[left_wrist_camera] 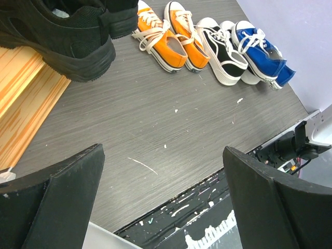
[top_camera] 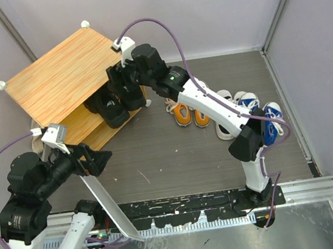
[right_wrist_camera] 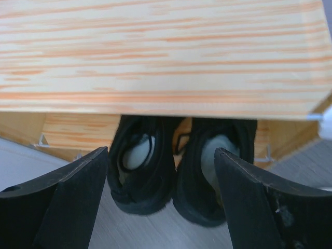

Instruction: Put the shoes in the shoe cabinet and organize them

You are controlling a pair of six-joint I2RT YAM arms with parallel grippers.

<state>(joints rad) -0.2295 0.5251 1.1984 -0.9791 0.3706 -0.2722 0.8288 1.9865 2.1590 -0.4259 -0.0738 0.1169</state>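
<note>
The shoe cabinet [top_camera: 61,68] with a striped wood-grain top stands at the back left. A pair of black sneakers [top_camera: 111,111] sits on its upper shelf, heels sticking out over the edge. My right gripper [top_camera: 126,91] hovers over those heels, open. In the right wrist view the two black heels [right_wrist_camera: 142,174] show between my right gripper's [right_wrist_camera: 161,207] spread fingers, under the cabinet top [right_wrist_camera: 155,57]. My left gripper [top_camera: 102,161] is open and empty, near the cabinet's front corner. Orange shoes [top_camera: 190,114], black-and-white shoes [top_camera: 224,123] and blue shoes [top_camera: 260,112] stand in a row on the floor at the right.
The cabinet's white door panel [top_camera: 109,205] lies folded down toward the near rail [top_camera: 196,209]. The left wrist view shows a black sneaker [left_wrist_camera: 62,39], the shelf edge [left_wrist_camera: 26,98], the orange [left_wrist_camera: 171,36], black-and-white [left_wrist_camera: 223,52] and blue shoes [left_wrist_camera: 262,52]. Grey walls enclose the floor.
</note>
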